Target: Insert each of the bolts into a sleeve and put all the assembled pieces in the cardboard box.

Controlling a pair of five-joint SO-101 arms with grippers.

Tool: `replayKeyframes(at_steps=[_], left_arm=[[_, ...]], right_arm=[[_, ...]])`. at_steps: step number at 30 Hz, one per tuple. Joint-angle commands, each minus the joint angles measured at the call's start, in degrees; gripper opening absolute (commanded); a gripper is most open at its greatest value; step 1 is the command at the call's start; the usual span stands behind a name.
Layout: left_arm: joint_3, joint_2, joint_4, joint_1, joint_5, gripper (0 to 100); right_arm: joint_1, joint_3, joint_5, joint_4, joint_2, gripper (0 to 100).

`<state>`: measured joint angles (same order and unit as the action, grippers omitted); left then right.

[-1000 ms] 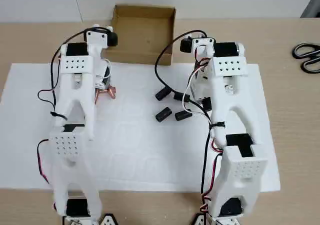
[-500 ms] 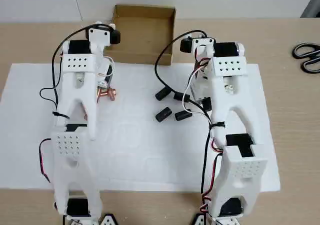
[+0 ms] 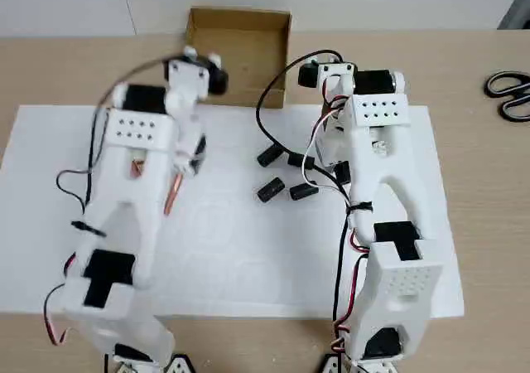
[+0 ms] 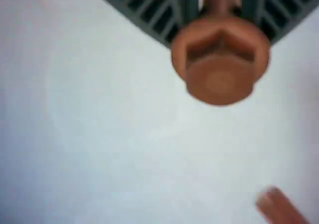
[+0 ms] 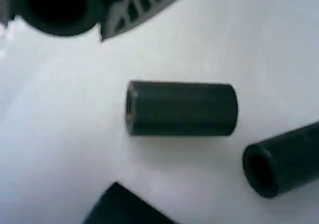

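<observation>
white sheet point(image 3: 224, 249) on wooden table point(image 3: 480, 191); left gripper point(image 4: 219, 2) clamps bolt point(image 4: 219, 62); right gripper point(image 5: 70, 7) seemingly grips sleeve point(image 5: 52, 5)

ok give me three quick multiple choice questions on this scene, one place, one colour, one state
1. Where in the high view are the scissors? A left edge; B centre; C right edge, on the bare table off the white sheet.
2. What colour are the loose sleeves? A black; B copper; C white.
3. The left pincer is: A open; B shut on a bolt; C shut on a sleeve.
Answers: C, they lie on wood past the sheet's edge; A, dark tubes on the sheet; B, the bolt's head hangs from its grip in the left wrist view.
</observation>
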<state>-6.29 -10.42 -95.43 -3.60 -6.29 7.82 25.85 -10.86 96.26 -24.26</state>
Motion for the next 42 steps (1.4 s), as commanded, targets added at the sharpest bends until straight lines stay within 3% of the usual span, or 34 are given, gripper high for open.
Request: replayKeyframes(at_steps=[1,5,10,14,19,23,27,37,42], left_arm=[[11.0,3.0,9.1,-0.3,-0.3,1],[17.3,-0.7,16.4,-0.4,-0.3,1],[17.8,-7.3,20.0,-0.3,-0.3,11],[17.8,-10.8,23.0,-0.3,-0.3,12],[17.7,-11.8,23.6,-0.3,-0.2,11],[17.6,-11.7,23.5,-0.3,-0.1,0],[17.6,-11.6,23.0,-0.4,0.0,1],[7.8,6.8,8.7,-0.6,0.0,1],[1.9,20.2,-2.0,-0.3,0.0,1]], right_arm=[[0.3,0.6,-0.4,1.0,4.1,0.4],[0.3,0.6,-0.4,1.0,4.1,0.4],[0.3,0.6,-0.3,1.0,4.1,0.4],[0.3,0.6,-0.3,1.0,4.1,0.4],[0.3,0.6,-0.4,1.0,4.1,0.4],[0.2,0.6,-0.4,1.0,4.1,0.4],[0.2,0.6,-0.4,1.0,4.1,0.4],[0.3,0.9,-0.5,1.1,4.8,0.4],[0.1,0.5,-0.5,2.6,14.8,0.4]])
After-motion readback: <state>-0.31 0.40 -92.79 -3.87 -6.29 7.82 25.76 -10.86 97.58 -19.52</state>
